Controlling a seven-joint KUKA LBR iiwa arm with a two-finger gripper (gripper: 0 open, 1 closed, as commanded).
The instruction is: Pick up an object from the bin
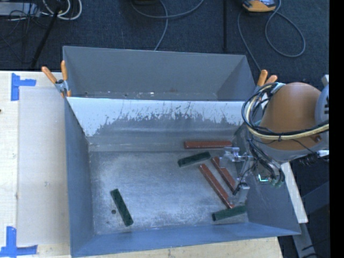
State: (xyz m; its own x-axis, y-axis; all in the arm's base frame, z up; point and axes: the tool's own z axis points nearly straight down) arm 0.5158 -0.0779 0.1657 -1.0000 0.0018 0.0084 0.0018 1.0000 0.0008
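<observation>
The grey metal bin [156,77] holds six short flat sticks, three dark green and three reddish brown.

At about 8 o'clock on the floor, the lone green stick [121,207] lies well apart from the others. Its length runs from 11 to 5 o'clock.

Right of centre, toward 2 o'clock, the middle green stick [194,159] lies almost level, with its right end tipped slightly up. Just above it, at 1 o'clock, the level brown stick [208,144] lies along the foot of the back wall.

Further right, between 3 and 4 o'clock, two brown sticks lie side by side, both slanted from 11 to 5 o'clock. These are the long brown stick [214,184] and, to its right, the short brown stick [226,172].

At 5 o'clock, near the front right corner, the corner green stick [229,214] lies almost level. It is just beside the lower end of the long brown stick.

The gripper [241,172] hangs at the bin's 3 o'clock side, over the short brown stick and close against the right wall. It sits below the arm's rounded orange-brown cover [290,112] and looped cables [257,105]. Whether the gripper is open, closed or gripping anything cannot be told.
</observation>
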